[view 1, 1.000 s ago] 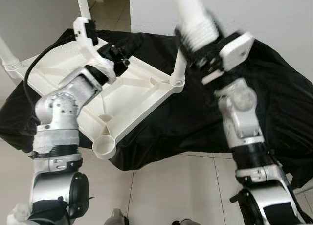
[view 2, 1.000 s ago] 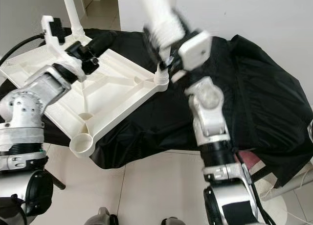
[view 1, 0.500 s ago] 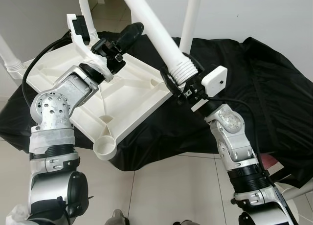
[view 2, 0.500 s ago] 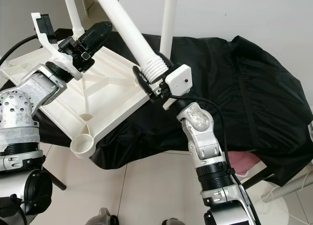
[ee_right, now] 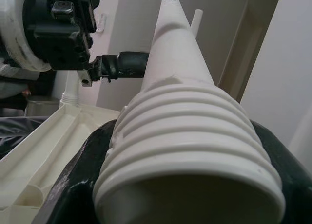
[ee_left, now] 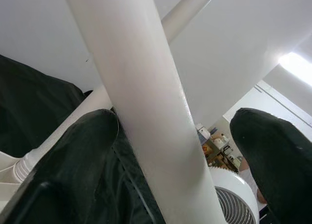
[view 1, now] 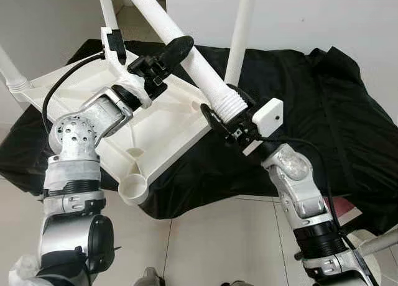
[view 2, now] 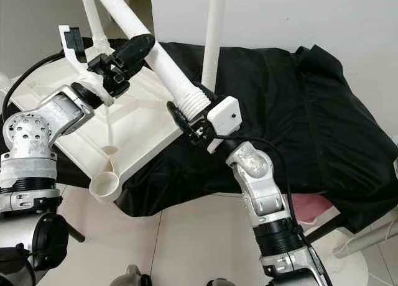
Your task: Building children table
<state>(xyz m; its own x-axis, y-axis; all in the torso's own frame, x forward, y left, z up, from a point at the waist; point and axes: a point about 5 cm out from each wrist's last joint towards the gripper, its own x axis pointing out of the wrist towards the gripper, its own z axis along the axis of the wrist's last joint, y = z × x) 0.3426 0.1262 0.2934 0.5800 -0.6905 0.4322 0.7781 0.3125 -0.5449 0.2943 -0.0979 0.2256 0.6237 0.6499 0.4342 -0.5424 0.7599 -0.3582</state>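
Observation:
A white children's table top lies upside down on a black cloth. One screwed-in leg stands upright at its right corner, and others rise at the back and far left. The near corner socket is empty. My right gripper is shut on the threaded end of a loose white leg, which slants up to the left over the table top. My left gripper is open around that leg's shaft; one finger touches it, the other stands off.
The cloth-covered surface ends just in front of me, with tiled floor below. A white wall stands behind. A white fan appears in the left wrist view. Something pink sits under the cloth's right edge.
My right gripper has brought the loose leg down and tilted it further left. My left gripper has stayed nearly in place, and the leg's shaft has come between its fingers.

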